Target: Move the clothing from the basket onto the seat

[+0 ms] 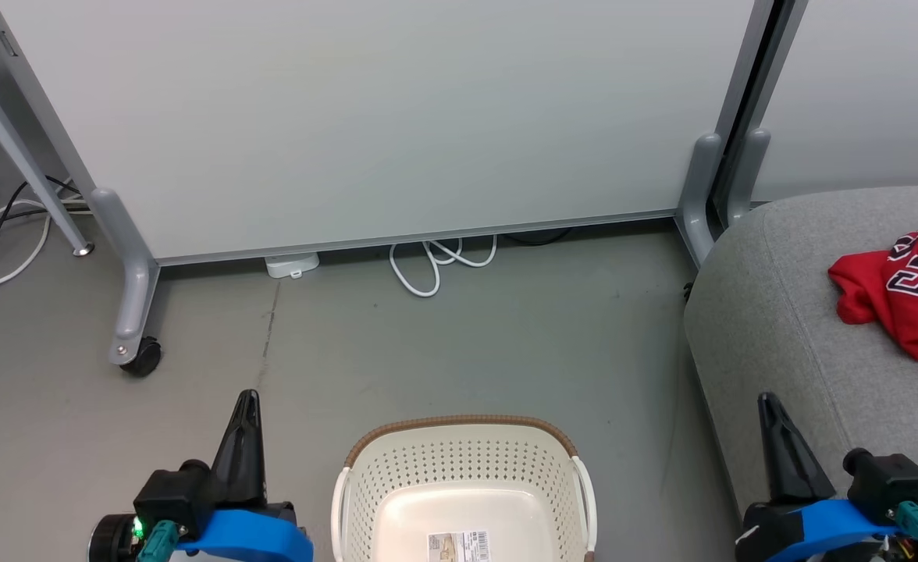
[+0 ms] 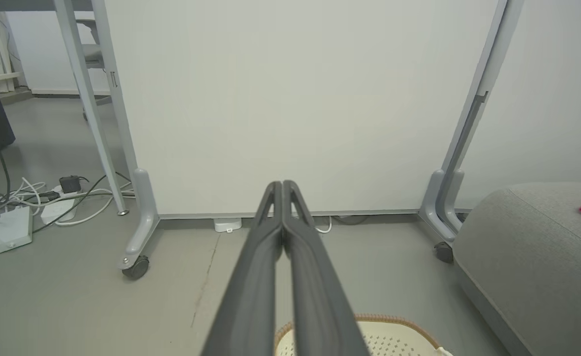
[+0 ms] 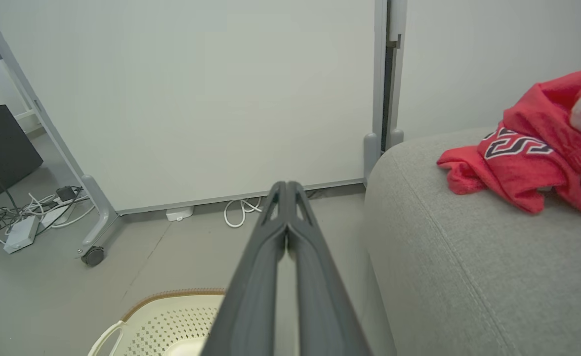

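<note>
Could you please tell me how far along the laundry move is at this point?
Done, it seems: the red clothing lies heaped on the seat, and the visible part of the basket holds no garment. In hand: nothing; the left gripper and right gripper have jaws shut, empty. Left: nothing seen, though the basket's near end is cropped.

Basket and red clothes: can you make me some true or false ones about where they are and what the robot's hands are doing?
1. The basket holds red clothes. False: what shows of its inside is bare but for a label.
2. The clothing lies on the seat. True.
3. Both grippers are open wide. False: the left gripper and the right gripper are shut, holding nothing.
4. The basket stands on the floor. True.
</note>
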{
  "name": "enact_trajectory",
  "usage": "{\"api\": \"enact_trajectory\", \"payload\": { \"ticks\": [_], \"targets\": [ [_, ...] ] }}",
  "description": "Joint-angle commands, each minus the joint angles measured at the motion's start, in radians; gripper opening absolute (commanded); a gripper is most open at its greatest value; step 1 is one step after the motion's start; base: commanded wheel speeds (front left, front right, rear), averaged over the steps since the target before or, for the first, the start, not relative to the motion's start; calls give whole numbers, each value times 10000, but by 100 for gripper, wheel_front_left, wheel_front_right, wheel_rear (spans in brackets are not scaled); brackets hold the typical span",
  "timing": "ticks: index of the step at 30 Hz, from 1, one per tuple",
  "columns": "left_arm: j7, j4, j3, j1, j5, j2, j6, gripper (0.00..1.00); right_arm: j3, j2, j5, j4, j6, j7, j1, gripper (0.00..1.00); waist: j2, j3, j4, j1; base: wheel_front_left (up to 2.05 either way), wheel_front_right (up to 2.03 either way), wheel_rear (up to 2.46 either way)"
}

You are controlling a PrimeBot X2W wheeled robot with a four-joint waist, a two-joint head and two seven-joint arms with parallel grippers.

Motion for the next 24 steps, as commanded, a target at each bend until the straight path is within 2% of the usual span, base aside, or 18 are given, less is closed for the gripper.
{"api": "enact_trajectory", "payload": {
  "ticks": [1,24],
  "targets": [
    [112,-65,82,-157,-356,0,-17,0,-71,-16,346,-45,0,125,-121,0,0,1,-7,1,0,0,0],
    [1146,-132,603,-374,-4521,-3,-191,0,-147,-27,4524,-239,0,1140,-262,0,0,7,-116,1,0,0,0]
  ]
}}
